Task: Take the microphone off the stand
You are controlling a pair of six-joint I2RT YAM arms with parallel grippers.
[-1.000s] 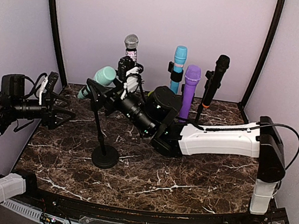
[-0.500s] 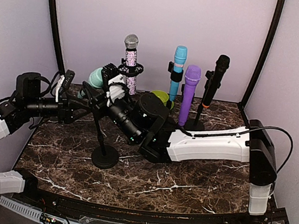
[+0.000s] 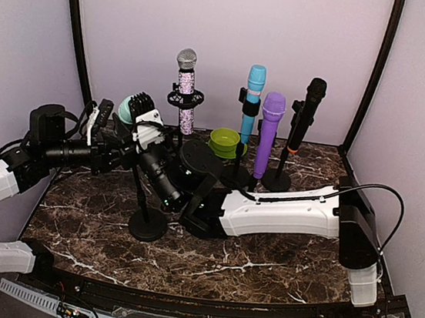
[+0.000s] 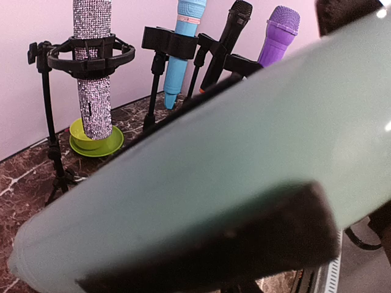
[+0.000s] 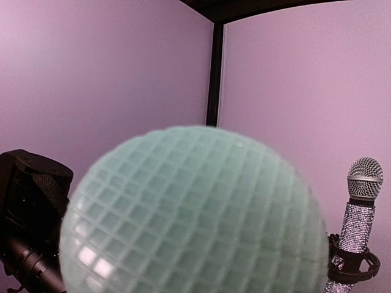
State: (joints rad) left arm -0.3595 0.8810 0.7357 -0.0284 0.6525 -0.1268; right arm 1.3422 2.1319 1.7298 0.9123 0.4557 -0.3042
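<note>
A mint-green microphone leans up and to the left in the clip of a black stand with a round base. My left gripper reaches in from the left and is shut on the microphone's body. In the left wrist view that body fills the frame, with one black finger pad pressed against it. My right gripper comes from the right and is closed on the microphone just below its head. The mesh head fills the right wrist view and hides the fingers.
Along the back stand a glitter microphone in a ring mount, a blue microphone, a purple microphone and a black microphone. A green bowl sits behind my right arm. Purple walls close in on three sides.
My left gripper has moved right to the mint microphone and closed on it. My right arm has swung left and down to the microphone's head, and its jaws have narrowed.
</note>
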